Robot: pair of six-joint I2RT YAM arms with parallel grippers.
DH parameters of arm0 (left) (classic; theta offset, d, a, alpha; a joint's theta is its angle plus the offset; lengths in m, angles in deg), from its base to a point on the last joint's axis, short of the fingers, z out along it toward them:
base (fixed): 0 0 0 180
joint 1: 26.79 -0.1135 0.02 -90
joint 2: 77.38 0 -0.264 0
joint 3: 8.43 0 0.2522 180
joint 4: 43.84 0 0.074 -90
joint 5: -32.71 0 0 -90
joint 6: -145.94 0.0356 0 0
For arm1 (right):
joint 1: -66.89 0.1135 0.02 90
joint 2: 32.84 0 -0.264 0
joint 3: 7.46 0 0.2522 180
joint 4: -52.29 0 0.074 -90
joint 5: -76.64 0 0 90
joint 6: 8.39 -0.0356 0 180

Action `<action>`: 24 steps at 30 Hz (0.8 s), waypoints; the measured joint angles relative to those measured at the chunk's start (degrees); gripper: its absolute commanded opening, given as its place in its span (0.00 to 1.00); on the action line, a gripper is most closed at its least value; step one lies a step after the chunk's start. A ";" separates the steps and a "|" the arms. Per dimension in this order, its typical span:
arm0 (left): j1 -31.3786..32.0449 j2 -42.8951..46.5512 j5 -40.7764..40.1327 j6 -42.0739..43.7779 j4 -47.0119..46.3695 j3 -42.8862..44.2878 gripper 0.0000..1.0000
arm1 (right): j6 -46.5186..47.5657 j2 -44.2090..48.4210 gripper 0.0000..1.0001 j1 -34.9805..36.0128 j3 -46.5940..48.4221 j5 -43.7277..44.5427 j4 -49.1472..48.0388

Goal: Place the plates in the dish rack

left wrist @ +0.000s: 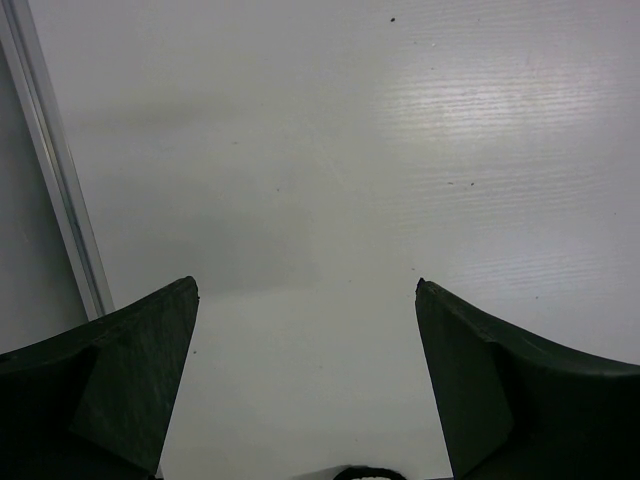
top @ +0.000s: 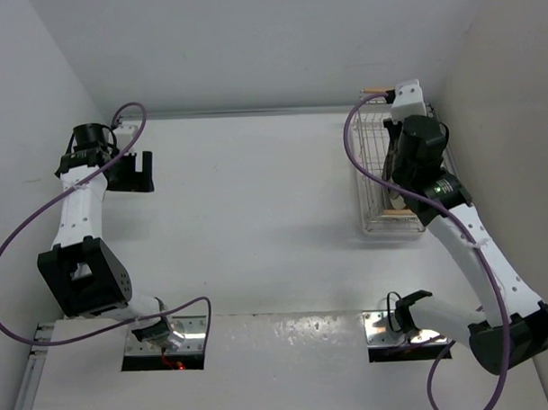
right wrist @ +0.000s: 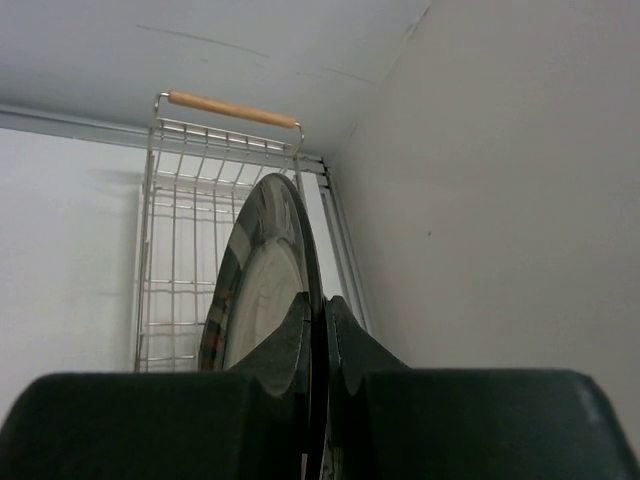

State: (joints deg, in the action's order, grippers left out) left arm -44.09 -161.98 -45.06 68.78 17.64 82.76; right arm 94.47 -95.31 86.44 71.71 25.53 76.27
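Robot test cell in a lab. White table [top: 256, 215] boxed by plain white panels [top: 250, 44]. Left arm [top: 76, 212] and right arm [top: 478, 247] are bolted at its near edge. Purple cables [top: 347, 138] loop loose.

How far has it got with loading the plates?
Done: nothing visibly; the rack part in view holds no plate. In hand: the right tool pinches a dark-rimmed plate upright at the rack. The left tool is open, holding nothing. Left: seating this plate; other plates are out of view.
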 measured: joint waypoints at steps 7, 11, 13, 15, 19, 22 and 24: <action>0.00 0.15 0.22 0.00 0.15 0.00 0.94 | 0.96 -0.39 0.00 -1.95 -1.09 -4.13 -1.46; 0.00 0.42 0.24 0.15 0.20 0.00 0.94 | -0.61 -1.44 0.00 -3.82 -4.26 -7.72 -2.40; 0.00 0.61 0.22 0.17 0.22 0.00 0.94 | -2.03 -2.82 0.00 -5.11 -5.90 -9.57 -2.40; 0.00 0.74 0.15 0.20 0.20 -0.02 0.94 | -3.13 -4.42 0.00 -5.95 -7.43 -10.71 -2.43; 0.00 0.83 0.02 0.20 0.20 -0.02 0.94 | -5.22 -7.43 0.00 -6.36 -9.68 -12.61 -2.84; 0.00 0.98 0.00 0.20 0.22 -0.02 0.94 | -5.62 -8.22 0.00 -6.36 -10.54 -13.42 -3.93; 0.00 1.16 0.00 0.20 0.22 -0.02 0.94 | -5.66 -8.22 0.00 -6.36 -10.73 -13.57 -4.26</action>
State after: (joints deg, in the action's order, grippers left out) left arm -44.09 -160.82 -45.06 68.98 17.86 82.74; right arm 88.81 -103.53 80.08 60.97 11.96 72.00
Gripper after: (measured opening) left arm 0.937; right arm 0.043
